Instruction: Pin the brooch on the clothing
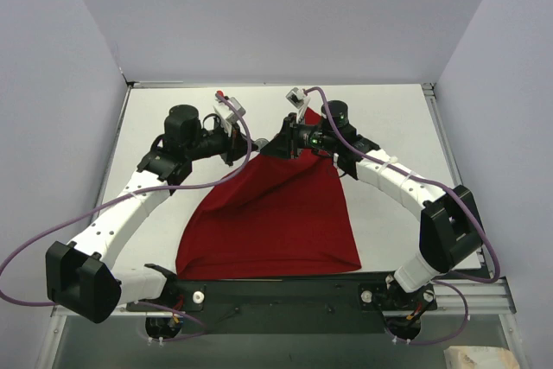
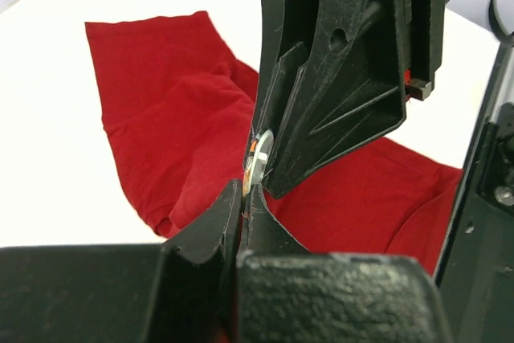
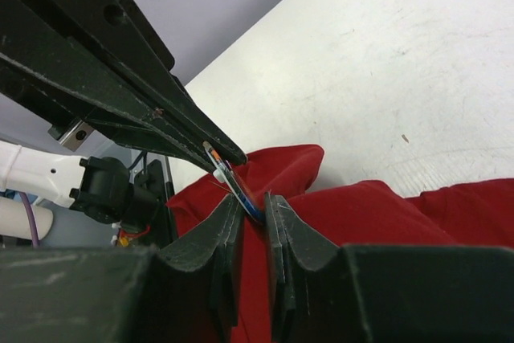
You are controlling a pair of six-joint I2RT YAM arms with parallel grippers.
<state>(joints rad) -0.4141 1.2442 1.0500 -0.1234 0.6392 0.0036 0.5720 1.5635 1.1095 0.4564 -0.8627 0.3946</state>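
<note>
Clamping the brooch's edge [image 2: 161, 102] in the tightly closed left hand [image 2: 241, 198], above the desk [image 1: 389, 118]. Pinching the brooch [image 3: 234, 182] edge-on in the nearly closed right hand [image 3: 255, 210].

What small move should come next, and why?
Probably ease both grippers, which pinch the brooch, slightly down toward the red T-shirt. The brooch is held above the shirt, and nothing shows it pinned yet.
</note>
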